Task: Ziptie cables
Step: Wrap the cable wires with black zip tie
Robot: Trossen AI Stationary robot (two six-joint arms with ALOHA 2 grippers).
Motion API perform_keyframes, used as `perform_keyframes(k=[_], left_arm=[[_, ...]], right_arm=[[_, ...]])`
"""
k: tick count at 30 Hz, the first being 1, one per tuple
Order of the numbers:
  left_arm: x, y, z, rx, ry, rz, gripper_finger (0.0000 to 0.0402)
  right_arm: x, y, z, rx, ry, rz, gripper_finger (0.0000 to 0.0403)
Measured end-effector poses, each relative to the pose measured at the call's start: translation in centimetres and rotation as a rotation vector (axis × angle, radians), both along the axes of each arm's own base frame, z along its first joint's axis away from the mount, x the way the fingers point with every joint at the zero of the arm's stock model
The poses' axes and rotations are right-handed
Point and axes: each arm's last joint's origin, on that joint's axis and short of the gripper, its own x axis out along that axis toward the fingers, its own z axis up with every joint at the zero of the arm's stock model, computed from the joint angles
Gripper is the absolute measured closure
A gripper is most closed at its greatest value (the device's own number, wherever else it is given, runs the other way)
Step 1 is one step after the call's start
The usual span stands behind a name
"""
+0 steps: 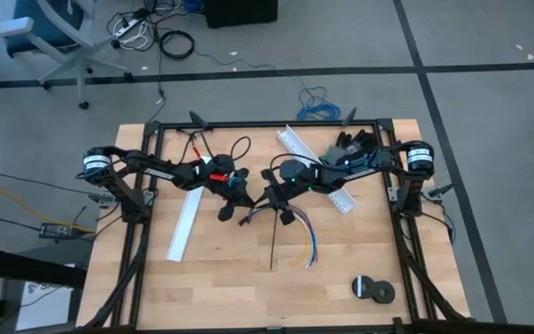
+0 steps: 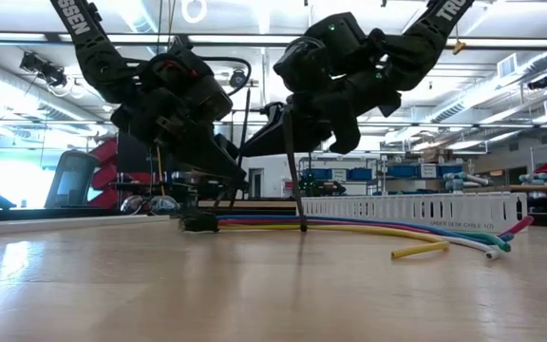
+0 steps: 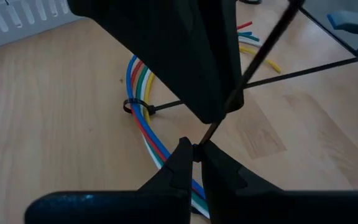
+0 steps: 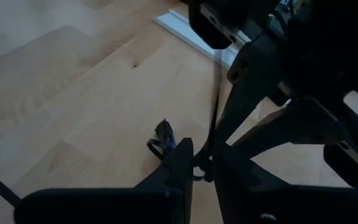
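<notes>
Cables [image 1: 302, 243] are lying on the middle of the wooden desk [image 1: 230, 278], their coloured ends fanning toward the near edge while the joined dark end sits up under the two arms. A ziptie [image 3: 166, 106] is already looping around the bundle close to that dark end, its long thin tail rising off the wood. The left end effector [image 3: 194, 149] is hovering just left of centre, pinching closed on a thin black strip of ziptie between its fingertips. The right end effector [image 4: 202, 163] is sitting right beside it, above the bundle, with its jaws drawn in narrowly around another thin black strip; it looks like a light grip, though whether it is truly clamping cannot be told for sure. A smooth white strip is lying to the left, a slotted channel [image 1: 318, 167] toward the far right, and a dark roll of tape [image 1: 372, 289] near the right corner. Judging by looks, the wires are light, limp and a little slippery, so they will slide and splay unless held near the loop. The ziptie is springy, thin and easy to lose; it is best taken near its tail, pulling straight along its length.
</notes>
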Motion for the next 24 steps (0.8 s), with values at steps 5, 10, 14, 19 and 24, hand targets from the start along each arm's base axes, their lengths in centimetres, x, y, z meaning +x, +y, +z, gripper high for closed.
perform_keyframes(k=[5,10,14,19,24], left_arm=[[0.02,-0.05,0.06,-0.034,0.001,-0.001,0.0374],[0.1,-0.14,0.23,-0.065,-0.014,-0.02,0.0374],[0.09,-0.15,0.23,-0.067,-0.013,-0.021,0.0374],[0.13,-0.14,0.28,-0.066,-0.019,-0.021,0.0374],[0.17,-0.12,0.35,-0.064,-0.028,-0.021,0.0374]], right_arm=[[0.05,0.39,0.03,-0.013,-0.006,0.012,0.0352],[0.18,0.36,0.32,-0.03,-0.042,0.01,0.0344],[0.2,0.36,0.39,-0.03,-0.048,0.01,0.0337],[0.17,0.53,0.37,-0.038,-0.053,0.048,0.0343],[0.18,0.68,0.37,-0.05,-0.055,0.055,0.0376]])
